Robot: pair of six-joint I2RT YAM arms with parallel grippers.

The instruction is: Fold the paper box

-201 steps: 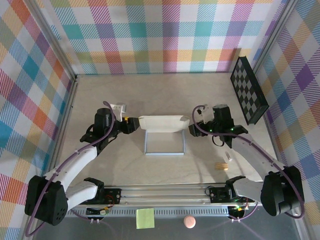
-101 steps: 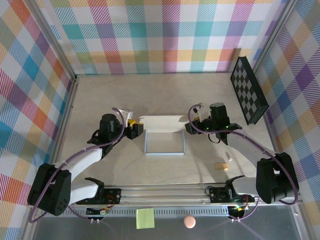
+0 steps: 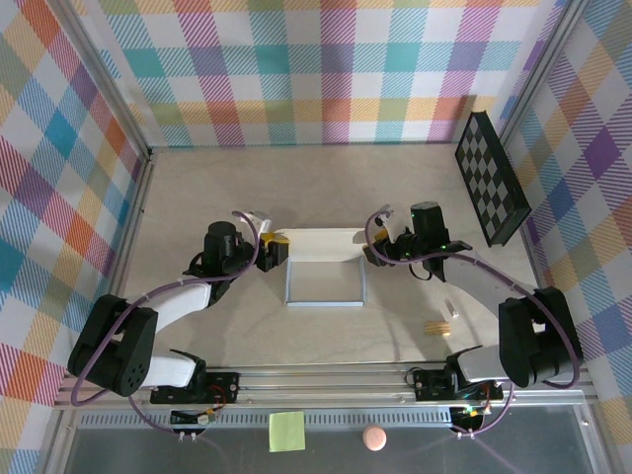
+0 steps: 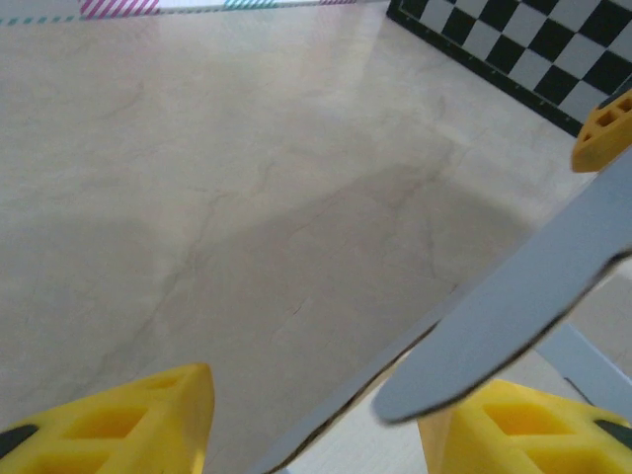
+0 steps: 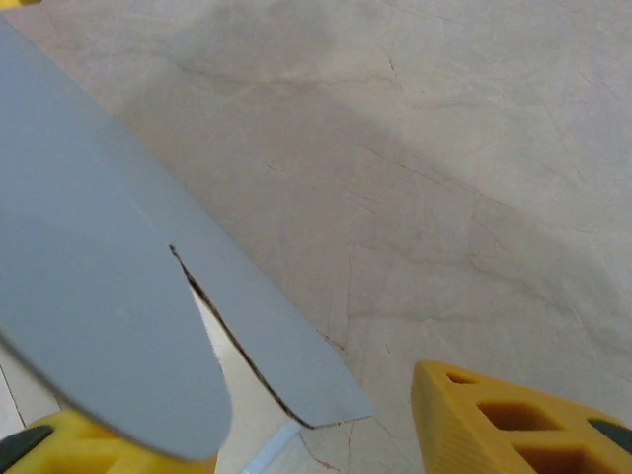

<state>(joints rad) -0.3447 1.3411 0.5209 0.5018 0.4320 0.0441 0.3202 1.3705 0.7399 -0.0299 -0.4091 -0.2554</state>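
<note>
Clutter sits nearest: a small square yellow-green sticky note (image 3: 287, 431) at 6 o'clock on the dark strip in front of the arm bases, with a small round pink ball (image 3: 374, 437) just beside it at its 3 o'clock. Behind them a long grey aluminium rail (image 3: 326, 378) runs across the near edge of the pale, marbled bench (image 3: 217, 188). Further in, toward 4 o'clock, a short tan wooden peg (image 3: 434, 327) lies on the bench, with a small white piece close beside it.

At the middle of the bench is the paper box (image 3: 321, 243), a thin creased cardboard sheet, off-white to grey-blue. Its base panel lies flat, edged in light blue. The long flap on its 12 o'clock side stands raised and tilted.

The left hand (image 3: 277, 249) is at the 9 o'clock end of that flap and the right hand (image 3: 373, 251) at the 3 o'clock end. In the left wrist view the yellow fingers (image 4: 118, 420) are spread, with bare bench between them. A rounded flap tip crosses in front of the finger at 5 o'clock, and nothing is pinched. In the right wrist view the fingers (image 5: 513, 425) are likewise spread. A rounded grey tab with a slit beside it covers the finger at 7 o'clock, and I cannot tell if they touch.

Farthest, at 2 o'clock, a black-and-white checkerboard panel (image 3: 491, 178) leans on the right side of the pastel plaid walls (image 3: 316, 69).
</note>
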